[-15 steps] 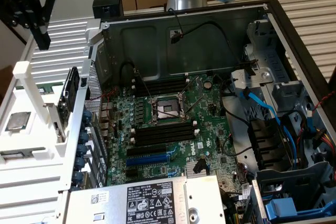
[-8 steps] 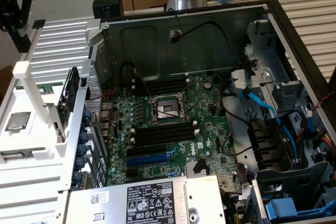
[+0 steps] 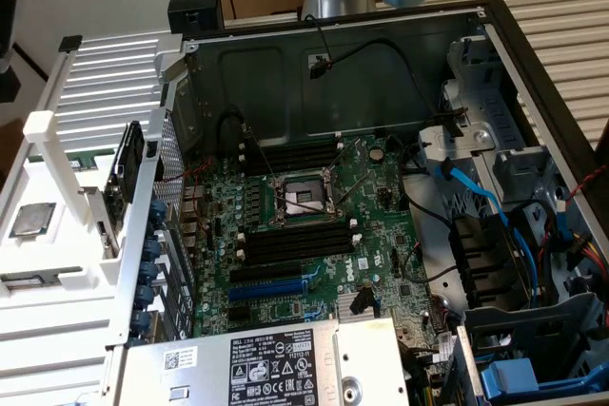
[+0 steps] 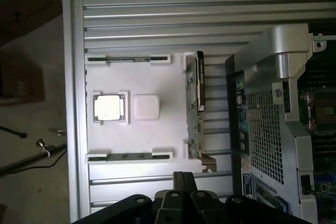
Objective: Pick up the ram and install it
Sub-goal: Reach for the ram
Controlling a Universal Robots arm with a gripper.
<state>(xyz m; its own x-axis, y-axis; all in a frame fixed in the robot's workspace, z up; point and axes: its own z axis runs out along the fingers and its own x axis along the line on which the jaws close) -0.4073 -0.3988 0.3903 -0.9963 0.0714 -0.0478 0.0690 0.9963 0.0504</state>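
Sitting on the ribbed metal bench (image 4: 157, 14), a flat white tray (image 4: 136, 140) holds small parts. The ram (image 4: 195, 103) stands on its thin edge in a slot along a side of the tray that runs toward the computer case (image 3: 285, 64). The ram is a long, thin green stick with dark chips on it. A square, shiny silver chip (image 4: 109, 107) lies flat in a pocket of the tray. A smooth white bump (image 4: 145, 107) with round corners sits just beside it.

The computer case is an open grey metal box right beside the tray. Inside it lie a green board (image 3: 376, 235), long black slots (image 3: 295, 244) and blue cables (image 3: 476, 197).

The black jaws are pressed together and hold nothing. They hang just past one end of the tray, apart from the ram.
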